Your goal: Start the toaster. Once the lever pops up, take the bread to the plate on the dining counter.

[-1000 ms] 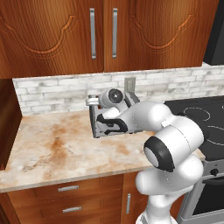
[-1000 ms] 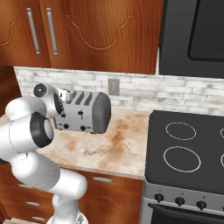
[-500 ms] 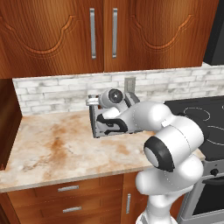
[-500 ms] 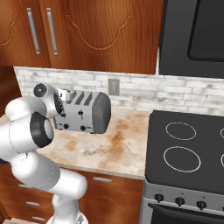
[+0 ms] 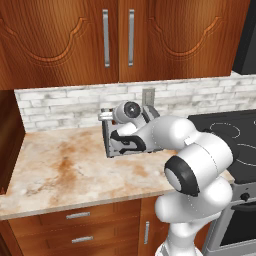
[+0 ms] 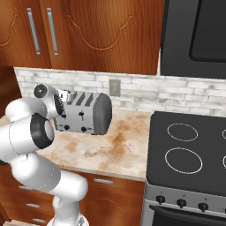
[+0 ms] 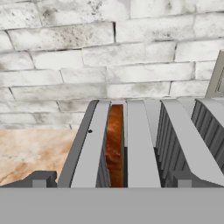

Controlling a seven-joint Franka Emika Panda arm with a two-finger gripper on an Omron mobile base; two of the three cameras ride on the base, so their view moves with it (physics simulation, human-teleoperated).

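Gripper (image 7: 109,178) spread wide, poised over boxy silver-grey four-slot toaster (image 6: 86,114), gripping nothing. Toaster on marbled beige stone countertop (image 5: 65,167) against white brick backsplash (image 7: 87,52). Thin tan-brown bread slice (image 7: 115,144) upright in leftmost slot.

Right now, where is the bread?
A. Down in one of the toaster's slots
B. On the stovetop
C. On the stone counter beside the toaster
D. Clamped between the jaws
A: the hand view shows the bread as a brown slice standing on edge inside a slot of the toaster, between its grey walls, with the jaws open and holding nothing.
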